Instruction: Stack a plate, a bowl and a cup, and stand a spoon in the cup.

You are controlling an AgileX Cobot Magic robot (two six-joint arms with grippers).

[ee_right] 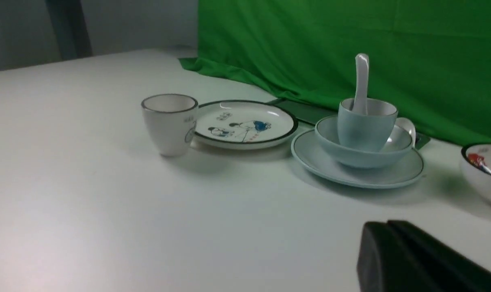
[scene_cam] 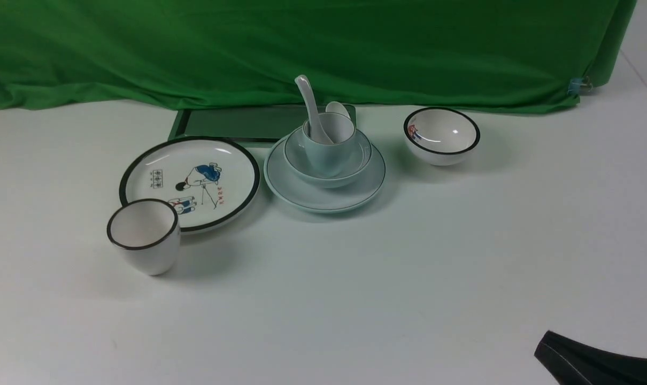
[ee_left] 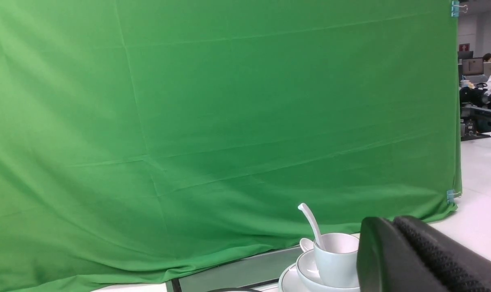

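1. Near edge of the tabletop: the right gripper sits at the near right corner, jaws pressed together, empty; the left gripper likewise closed, holding nothing.
2. Mid-table, toward the far edge: glossy pale plate carries bowl, cup, and upright white spoon. The stack looks complete.

A green cloth is hung as a backdrop and is draped onto the far edge of a white table. At the cloth's right edge, small blue clips are fastened. Beyond that edge, an office with desks and monitors is seen, evenly lit.
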